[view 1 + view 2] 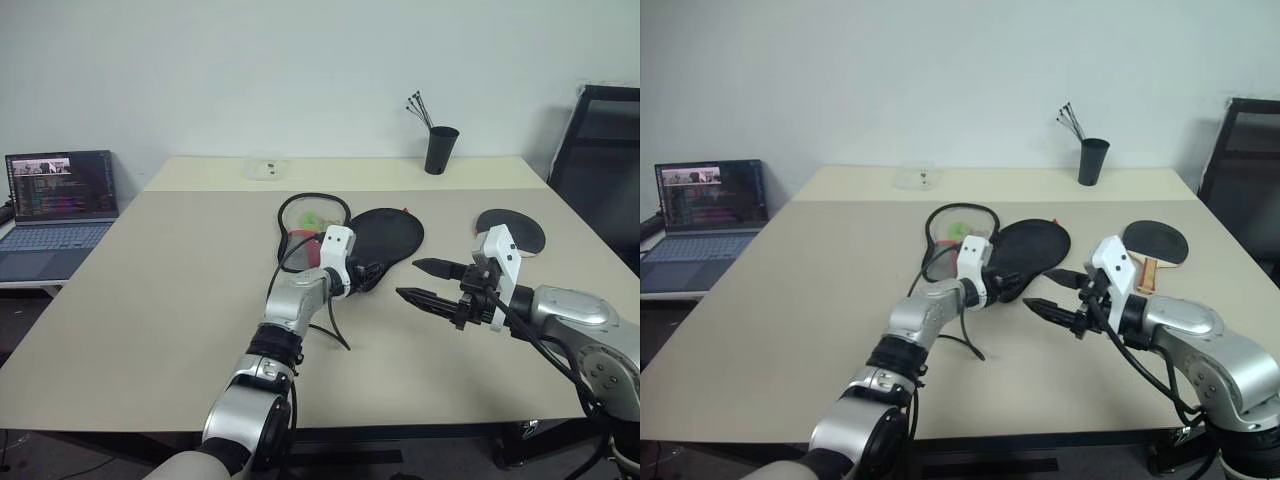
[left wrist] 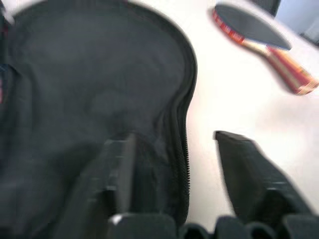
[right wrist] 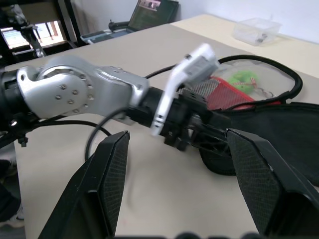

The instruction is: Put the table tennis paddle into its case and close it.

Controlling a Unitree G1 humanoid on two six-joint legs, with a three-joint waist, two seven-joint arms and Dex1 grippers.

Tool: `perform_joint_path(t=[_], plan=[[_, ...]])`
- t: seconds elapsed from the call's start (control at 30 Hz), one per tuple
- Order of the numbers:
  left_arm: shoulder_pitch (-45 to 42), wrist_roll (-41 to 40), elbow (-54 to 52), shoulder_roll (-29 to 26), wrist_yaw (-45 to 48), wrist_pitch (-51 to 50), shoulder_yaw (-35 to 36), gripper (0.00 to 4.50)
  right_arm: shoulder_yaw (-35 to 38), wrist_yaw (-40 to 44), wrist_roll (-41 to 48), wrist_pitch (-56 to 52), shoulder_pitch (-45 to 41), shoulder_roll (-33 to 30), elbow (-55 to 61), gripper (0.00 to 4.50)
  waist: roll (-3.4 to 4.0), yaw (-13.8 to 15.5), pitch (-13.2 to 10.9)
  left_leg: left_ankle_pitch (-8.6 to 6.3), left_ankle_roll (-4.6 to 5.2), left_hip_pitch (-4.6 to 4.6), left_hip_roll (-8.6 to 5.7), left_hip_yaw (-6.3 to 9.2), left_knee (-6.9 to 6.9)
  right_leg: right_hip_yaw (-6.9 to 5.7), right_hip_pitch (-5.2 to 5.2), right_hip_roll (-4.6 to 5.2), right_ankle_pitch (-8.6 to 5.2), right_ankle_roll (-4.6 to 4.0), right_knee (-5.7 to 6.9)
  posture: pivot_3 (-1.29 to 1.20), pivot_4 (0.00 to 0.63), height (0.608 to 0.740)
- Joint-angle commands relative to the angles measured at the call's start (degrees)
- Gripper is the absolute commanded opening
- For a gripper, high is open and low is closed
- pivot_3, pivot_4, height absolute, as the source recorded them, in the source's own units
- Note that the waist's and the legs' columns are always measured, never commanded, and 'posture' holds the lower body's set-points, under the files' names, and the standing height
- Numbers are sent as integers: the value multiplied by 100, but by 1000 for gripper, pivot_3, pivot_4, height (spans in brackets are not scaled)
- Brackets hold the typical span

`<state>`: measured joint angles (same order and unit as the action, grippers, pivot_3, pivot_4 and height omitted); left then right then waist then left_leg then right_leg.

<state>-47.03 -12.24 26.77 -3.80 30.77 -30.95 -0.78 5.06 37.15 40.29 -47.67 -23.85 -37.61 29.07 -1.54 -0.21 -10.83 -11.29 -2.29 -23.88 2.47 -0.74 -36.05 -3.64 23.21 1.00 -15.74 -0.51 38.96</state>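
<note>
A pale wall backs a wide beige tabletop (image 1: 150, 300); a laptop (image 1: 60, 200) sits off to my left, a black pen cup (image 1: 440, 150) at the far edge. The case (image 1: 385, 235) lies open near the middle, its black half flat and the red-panelled mesh half (image 1: 312, 225) folded out beside it. My left pincer (image 1: 372, 272) sits at the near rim of the black half, fingers spread, one over the fabric and one over the bare tabletop just outside the zipper — nothing pinched. My right pincer (image 1: 428, 283) hovers near it above the tabletop, fingers apart and empty.

The table tennis paddle (image 1: 1156, 243) rests flat on the far right, well apart from the case, black face up. Its long axis runs from the blade at the far side to the handle (image 1: 1146, 272) pointing back towards my right arm.

I judge the paddle stiff and light, its rubber face grippy but lying too flat to pinch — the handle is the place to take it, across its narrow sides. The case is soft and will likely slide or buckle, so it wants pinning at the rim while the paddle goes in blade first.
</note>
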Motion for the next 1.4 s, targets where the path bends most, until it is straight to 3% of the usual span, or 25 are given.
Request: perform_joint_path(t=[0.03,0.3,0.47,0.8,1.3,1.4], plan=[[330,-304,-1202,-317,562,-96,-93,3366,-52,-228,-87,64,-317,232,-276,3353,0,4,0,0,-1,1,2,0,0,2,0,-1,0,-1,1,0,150,740],[950,-753,-1796,-1369,725,299,859,3366,-605,-1086,-737,-171,-892,1162,-1535,3353,1,-7,1,1,-1,8,20,0,-1,6,0,0,5,-9,5,0,150,740],[1115,-803,-1710,-1928,912,584,1231,3421,-904,-1817,-1526,3,-1183,1762,-2466,4487,1,11,1,1,-1,0,15,0,1,4,3,0,5,-9,2,0,150,740],[1202,-1231,-1701,-2603,1413,541,1522,3421,-606,-2834,-2363,611,-1729,2886,-4265,4487,1,8,1,1,-1,-2,20,-2,0,6,3,9,6,-9,3,0,150,740],[1226,-1314,-1874,-2672,1390,486,1437,3421,-528,-2843,-2685,1410,-2270,3702,-5685,4487,1,-1,1,0,0,1,24,-2,3,7,5,10,7,-12,4,0,150,740],[1252,-1301,-1918,-2683,1412,506,1404,3421,-379,-2886,-2598,1413,-2292,3796,-5737,3868,1,-3,1,0,0,1,25,-1,3,7,5,10,8,-13,4,0,150,740]])
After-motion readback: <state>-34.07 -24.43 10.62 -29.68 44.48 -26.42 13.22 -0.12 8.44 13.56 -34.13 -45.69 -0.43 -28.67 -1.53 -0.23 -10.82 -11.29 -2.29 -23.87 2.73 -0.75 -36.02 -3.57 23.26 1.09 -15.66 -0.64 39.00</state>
